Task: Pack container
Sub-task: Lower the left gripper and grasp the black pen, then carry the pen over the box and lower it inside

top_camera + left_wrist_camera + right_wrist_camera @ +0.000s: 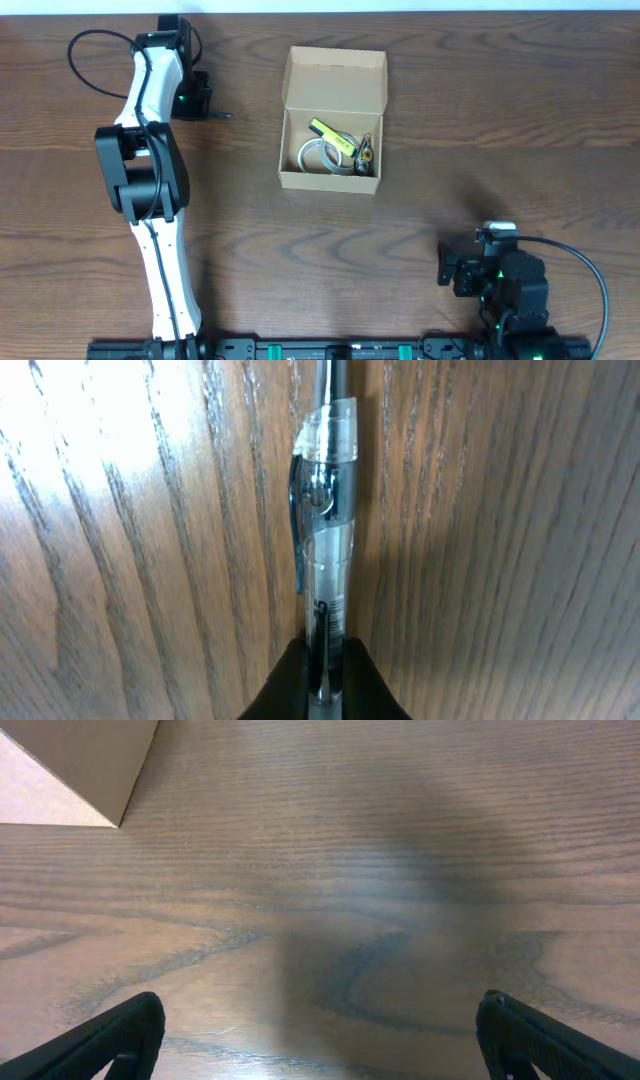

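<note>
Container (335,75): one, seen open at table (500,120) centre-rear, flap lid raised. Counted inside: one yellow-green marker (330,135), two ring-shaped rolls (320,157), one small dark item (366,155) that cannot be identified. One clear pen (325,540) is pinched by left gripper (322,682), reached out low over the wood, left of the box. Right gripper (320,1010) is drawn back near the base, fingers spread wide, nothing held.

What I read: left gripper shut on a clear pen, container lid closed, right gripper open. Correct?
Not the lid: the overhead view shows the container with its flap open. The left gripper is shut on the clear pen and the right gripper is open.
</note>
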